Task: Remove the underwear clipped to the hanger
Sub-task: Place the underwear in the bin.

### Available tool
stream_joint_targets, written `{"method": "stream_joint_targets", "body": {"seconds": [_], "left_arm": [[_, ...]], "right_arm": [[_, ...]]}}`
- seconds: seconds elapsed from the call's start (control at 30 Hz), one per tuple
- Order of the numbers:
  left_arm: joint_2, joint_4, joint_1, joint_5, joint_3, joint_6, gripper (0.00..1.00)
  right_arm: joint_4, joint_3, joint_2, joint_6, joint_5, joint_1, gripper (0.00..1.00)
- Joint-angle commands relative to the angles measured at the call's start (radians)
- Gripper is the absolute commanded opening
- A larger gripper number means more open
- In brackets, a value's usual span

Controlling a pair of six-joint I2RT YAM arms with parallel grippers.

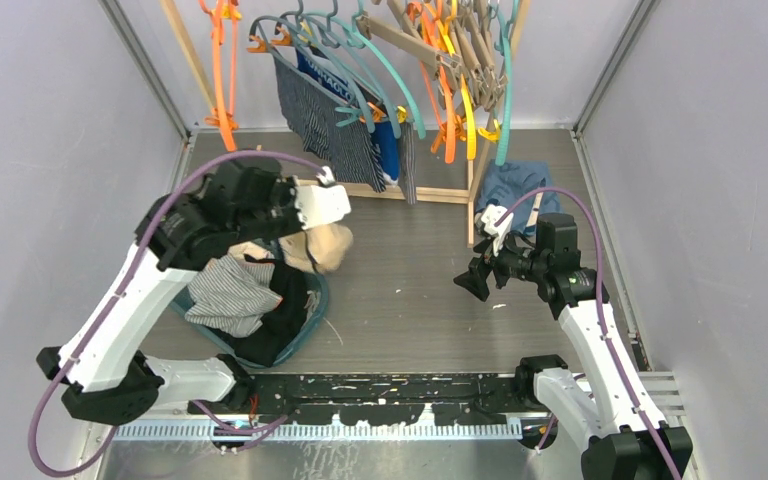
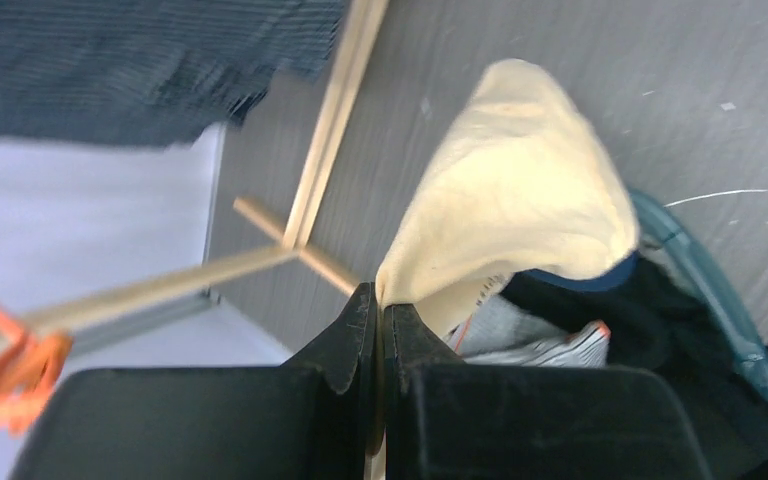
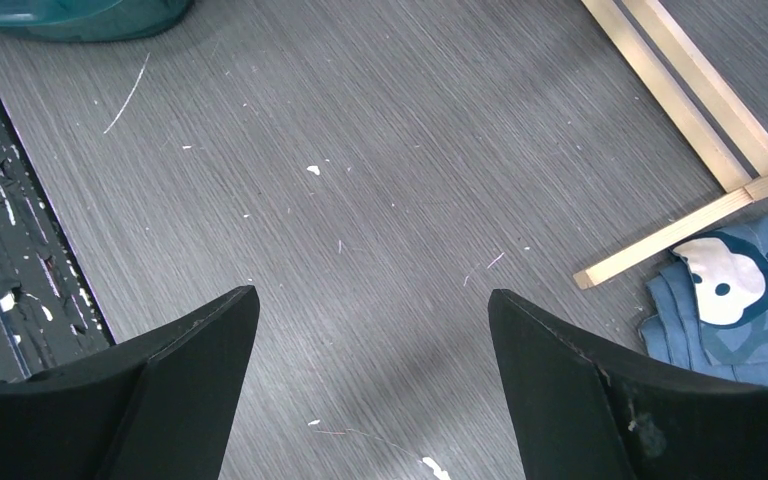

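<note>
My left gripper [image 1: 314, 226] is shut on a beige pair of underwear [image 1: 328, 248], which hangs from it above the right rim of the teal basket [image 1: 312, 318]. In the left wrist view the jaws [image 2: 380, 300] pinch a corner of the beige cloth [image 2: 515, 190]. Navy pinstriped underwear [image 1: 325, 125] and a bright blue pair [image 1: 387, 150] hang clipped to hangers on the wooden rack. The navy pair also shows in the left wrist view [image 2: 130, 60]. My right gripper [image 1: 474, 281] is open and empty, low over bare table [image 3: 373, 300].
The basket holds a grey striped garment [image 1: 226, 295] and dark cloth. Several orange, teal and wooden hangers [image 1: 450, 70] hang on the rack, whose wooden foot [image 3: 680, 80] lies on the table. A blue cartoon-face garment [image 1: 515, 185] lies by it, also in the right wrist view [image 3: 730, 300].
</note>
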Motion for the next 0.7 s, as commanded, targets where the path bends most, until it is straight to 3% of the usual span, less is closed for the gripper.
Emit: {"method": "stream_joint_targets", "body": {"seconds": [0.0, 0.2, 0.4, 0.67], "left_arm": [[-0.070, -0.067, 0.097, -0.121, 0.063, -0.023, 0.00], [-0.182, 0.042, 0.226, -0.342, -0.166, 0.073, 0.00], [-0.214, 0.047, 0.271, -0.335, -0.261, 0.110, 0.00], [-0.166, 0.174, 0.318, -0.380, -0.466, 0.186, 0.00]], "right_arm": [[0.044, 0.004, -0.010, -0.009, -0.015, -0.005, 0.91], [0.045, 0.004, -0.015, -0.008, -0.025, -0.005, 0.91], [0.045, 0.002, -0.017, -0.009, -0.033, -0.004, 0.91], [0.044, 0.000, -0.029, -0.011, -0.034, -0.005, 0.91]]}}
